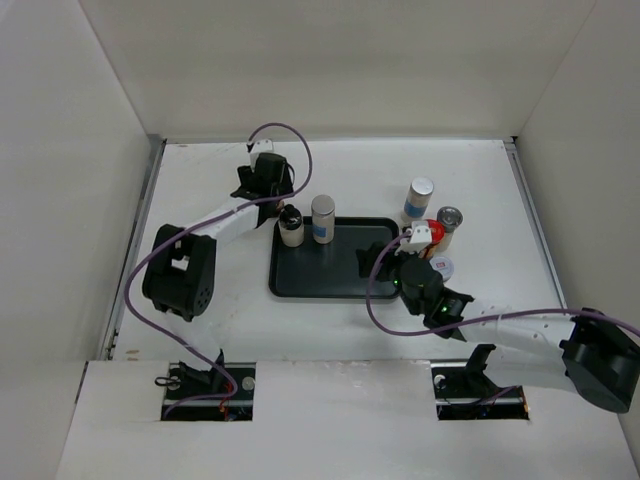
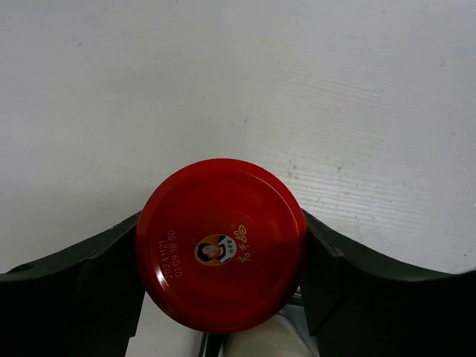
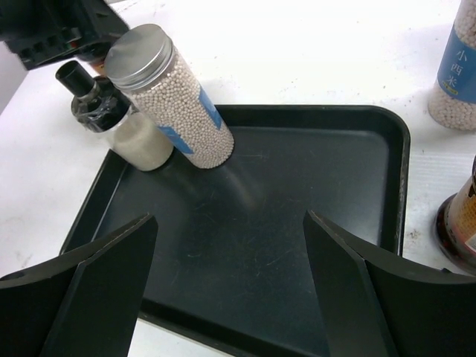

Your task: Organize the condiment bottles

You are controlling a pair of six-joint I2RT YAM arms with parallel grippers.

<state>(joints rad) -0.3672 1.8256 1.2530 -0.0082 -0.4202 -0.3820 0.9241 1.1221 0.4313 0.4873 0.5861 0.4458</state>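
Table [image 2: 223,74] lies open beyond the left fingers' [image 2: 89,286] red-lidded jar [image 2: 221,253].

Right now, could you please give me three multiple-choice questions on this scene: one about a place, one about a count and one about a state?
1. Where does the black-capped bottle stand?
A. On the tray
B. Outside the tray, to its right
C. In the right claw

2. How many bottles stand on the tray?
A. One
B. Two
C. Four

3. What state is the right claw in?
A. Shut on a bottle
B. Open and empty
C. Shut on nothing

Answers:
1 A: it stands in the tray's far left corner, beside the silver-lidded bottle.
2 B: only those two stand in it.
3 B: its fingers are wide apart over bare tray.
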